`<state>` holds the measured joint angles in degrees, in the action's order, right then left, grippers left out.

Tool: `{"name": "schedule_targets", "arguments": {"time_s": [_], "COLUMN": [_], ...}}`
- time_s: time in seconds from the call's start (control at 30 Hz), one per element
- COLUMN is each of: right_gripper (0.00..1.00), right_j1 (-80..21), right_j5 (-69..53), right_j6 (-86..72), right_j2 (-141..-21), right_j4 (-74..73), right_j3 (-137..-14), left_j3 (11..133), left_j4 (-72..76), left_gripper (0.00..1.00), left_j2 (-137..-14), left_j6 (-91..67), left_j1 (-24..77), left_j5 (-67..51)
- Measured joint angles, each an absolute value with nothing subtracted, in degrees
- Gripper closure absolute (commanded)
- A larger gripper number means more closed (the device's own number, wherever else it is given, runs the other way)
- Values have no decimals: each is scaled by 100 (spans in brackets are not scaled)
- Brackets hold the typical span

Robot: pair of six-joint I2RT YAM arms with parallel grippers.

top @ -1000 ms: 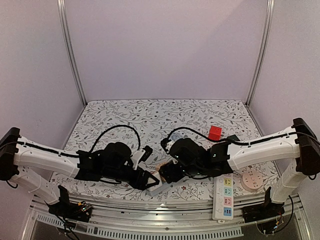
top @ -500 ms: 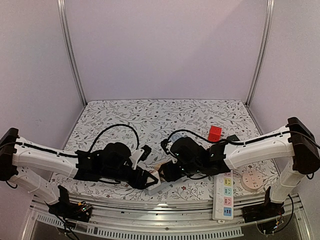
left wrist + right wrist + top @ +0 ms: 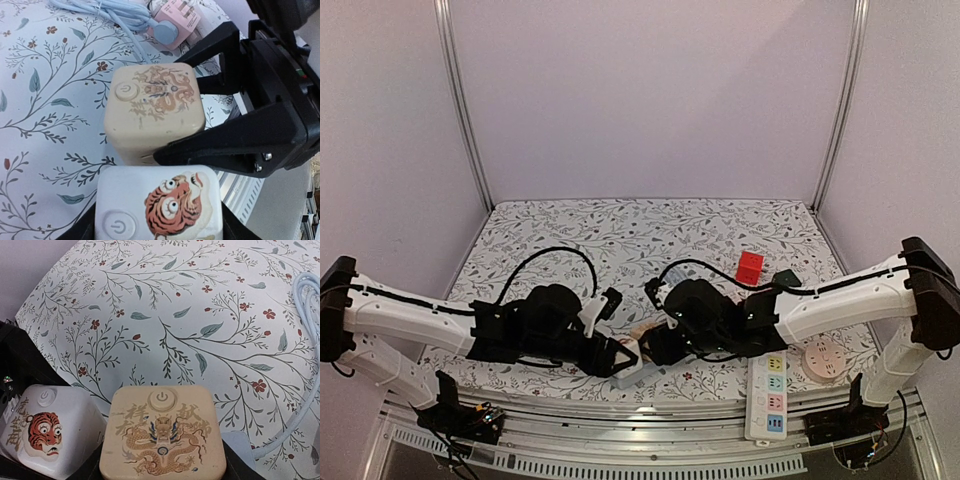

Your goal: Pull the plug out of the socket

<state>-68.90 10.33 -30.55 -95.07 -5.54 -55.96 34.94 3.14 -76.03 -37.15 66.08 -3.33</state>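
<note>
**Top view.** Both arms reach inward and meet near the front edge of the table (image 3: pixel 620 230). The left gripper (image 3: pixel 618 358) and the right gripper (image 3: pixel 655 348) face each other tip to tip. This opposed layout suits a straight pull apart. Their load is mostly hidden under the fingers.

**Left wrist view.** The tiger cube (image 3: pixel 160 210) sits between the left fingers, clamped on two opposite sides. The dragon cube (image 3: pixel 155 107) butts against its far face with no gap visible. The right gripper's black fingers (image 3: pixel 225 142) pinch the dragon cube across its sides. One cube is thus braced while the other is free to be drawn away. The pins are not visible, so I cannot tell which cube is plug and which is socket. A pale blue cable (image 3: pixel 115 12) runs to a pale blue block under the cubes.

**Right wrist view.** The dragon cube is beige with rounded corners, a power button and a gold dragon print. It is gripped firmly. The tiger cube is white, shows an orange tiger face, and sits tilted just beside it. Separation is probably not yet achieved.
</note>
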Motion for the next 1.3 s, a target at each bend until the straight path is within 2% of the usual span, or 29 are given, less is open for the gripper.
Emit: {"name": "schedule_targets", "arguments": {"time_s": [0.5, 0.9, 1.3], "right_gripper": [96, 99, 99], "right_j1": [-7105, -6783, -6803], "right_j5": [1555, 1100, 1116], "right_j6": [-2766, -3437, -3376], "right_j2": [-9115, -9456, -9500], "right_j4": [-108, -646, -716], "right_j3": [-5262, -5621, -5669], "left_j3": [3367, 3664, 3634], "left_j4": [451, 102, 134], "left_gripper": [100, 100, 100], "left_j2": [-7266, -7618, -7647], "left_j6": [-3903, -3487, -3538], "left_j1": [6600, 6716, 6731], "left_j5": [-263, -32, 82]}}
